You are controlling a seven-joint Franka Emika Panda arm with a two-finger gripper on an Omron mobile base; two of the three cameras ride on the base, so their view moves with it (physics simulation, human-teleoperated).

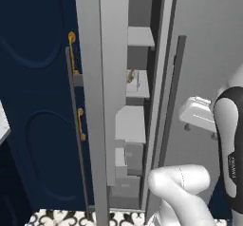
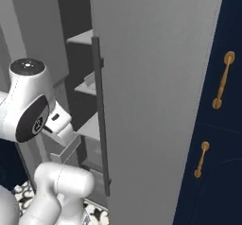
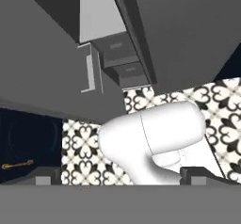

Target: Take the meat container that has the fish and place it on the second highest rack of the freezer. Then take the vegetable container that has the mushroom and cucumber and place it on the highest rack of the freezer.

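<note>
The freezer (image 1: 102, 78) stands with only the left door open, and its pale shelves show in the gap. The highest rack (image 1: 140, 36) is bare. On the second highest rack (image 1: 138, 88) rests a pale meat container (image 1: 140, 81) with a small tan shape at its left end, likely the fish (image 1: 130, 76). The same racks appear in the right base view, highest rack (image 2: 80, 37) and second highest rack (image 2: 88, 88). My gripper (image 1: 200, 127) hangs in front of the right door, pointing down at the floor. Its fingertips (image 3: 47, 175) stand wide apart and open, with nothing between them. The vegetable container, mushroom and cucumber are out of view.
The right door's dark bar handle (image 2: 100, 115) runs close beside my hand. Grey drawers (image 3: 121, 62) fill the freezer's bottom. Navy cabinets with gold handles (image 1: 38, 101) (image 2: 217, 125) flank the freezer. Patterned floor tiles (image 3: 84, 143) lie below.
</note>
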